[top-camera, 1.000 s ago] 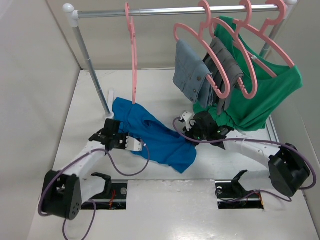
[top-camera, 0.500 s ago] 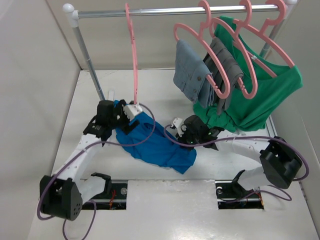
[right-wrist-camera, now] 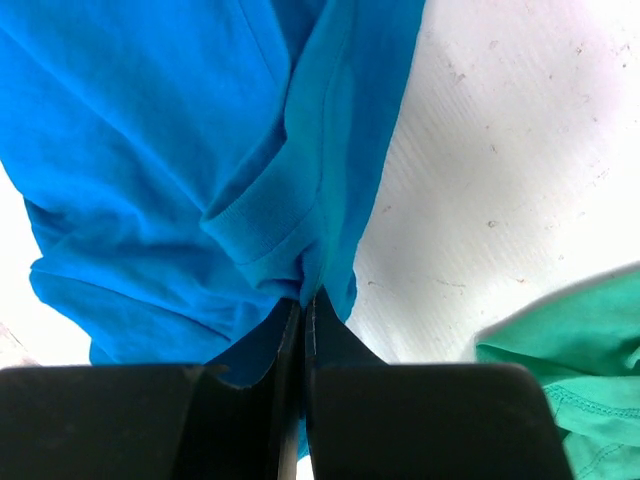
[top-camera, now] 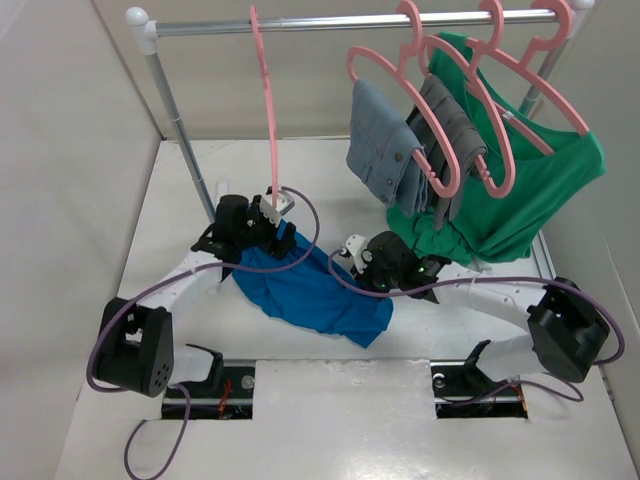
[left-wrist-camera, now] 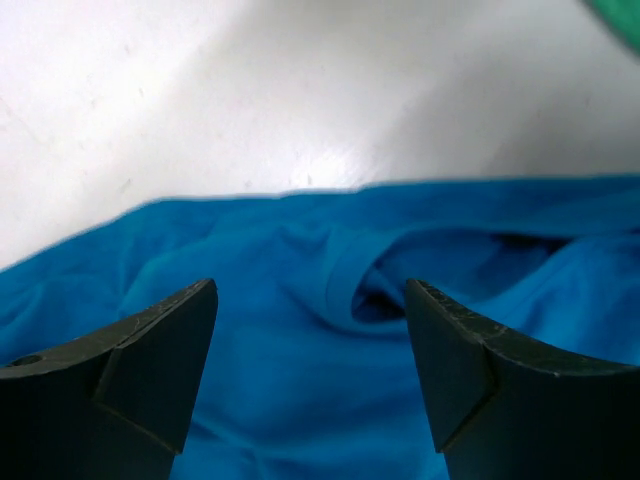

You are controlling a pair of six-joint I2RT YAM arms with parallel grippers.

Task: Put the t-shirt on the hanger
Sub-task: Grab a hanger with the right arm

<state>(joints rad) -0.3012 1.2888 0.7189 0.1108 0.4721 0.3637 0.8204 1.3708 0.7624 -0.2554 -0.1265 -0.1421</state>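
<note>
At centre of the top view, the blue t-shirt (top-camera: 310,290) lies crumpled on the table (top-camera: 330,170) under the bare pink hanger (top-camera: 268,120). It looks light and limp, best taken at the collar (left-wrist-camera: 345,278), over which the left gripper (left-wrist-camera: 310,300) hangs spread. The right gripper (right-wrist-camera: 303,300) pinches a hemmed edge.

Left arm (top-camera: 175,290) reaches forward from its base at bottom left, forearm low, wrist turned toward the middle. Left gripper (left-wrist-camera: 310,295) tilts down and forward. Its 2 fingers are spread wide apart with nothing clamped between them. Right arm (top-camera: 495,295) bends out at the far right, then stretches its forearm left and low toward the middle. Right gripper (right-wrist-camera: 303,300) has its 2 fingers pressed together, tips pinching a folded edge of the t-shirt (right-wrist-camera: 150,120). The 2 grippers sit near each other, apart.
</note>
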